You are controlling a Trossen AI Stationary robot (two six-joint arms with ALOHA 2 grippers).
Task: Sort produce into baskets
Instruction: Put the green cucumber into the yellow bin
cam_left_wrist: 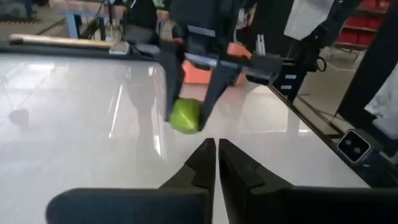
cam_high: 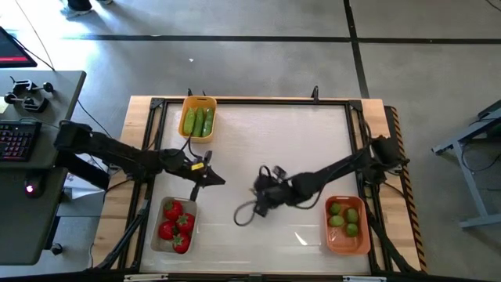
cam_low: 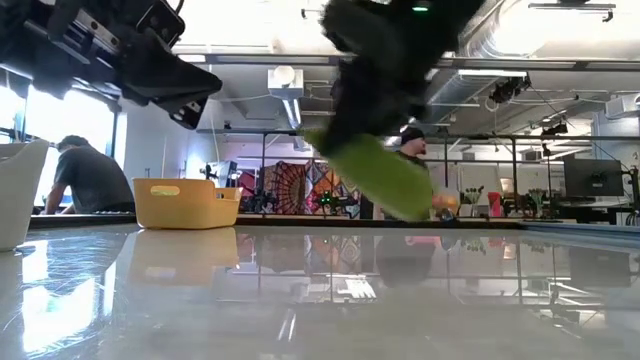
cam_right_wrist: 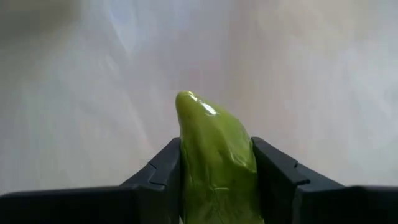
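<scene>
My right gripper (cam_high: 262, 197) is near the table's middle, shut on a green cucumber (cam_right_wrist: 214, 155), which also shows in the low view (cam_low: 385, 178) and the left wrist view (cam_left_wrist: 185, 116). My left gripper (cam_left_wrist: 216, 152) is shut and empty, above the table's left half (cam_high: 215, 180), just beyond the clear basket (cam_high: 163, 239) of red tomatoes (cam_high: 174, 223). The yellow basket (cam_high: 188, 106) at the far left holds green cucumbers (cam_high: 198, 121). The darker orange basket (cam_high: 344, 243) at the near right holds green limes (cam_high: 344, 219). My right gripper pinches the cucumber's two sides (cam_right_wrist: 245, 162) between its two fingers. The fingers slant down from above, and the cucumber lies along them. Its free end (cam_right_wrist: 189, 102) sticks out past the fingertips. It is tilted, its free end lowest (cam_low: 410, 205), and lifted clear of the table.
The white tabletop (cam_high: 274, 141) has a dark frame around it, with wooden edges outside the frame. In the low view the yellow basket (cam_low: 185, 203) stands at the far left and the clear basket's wall (cam_low: 15, 190) at the picture's left edge. People show in the room behind.
</scene>
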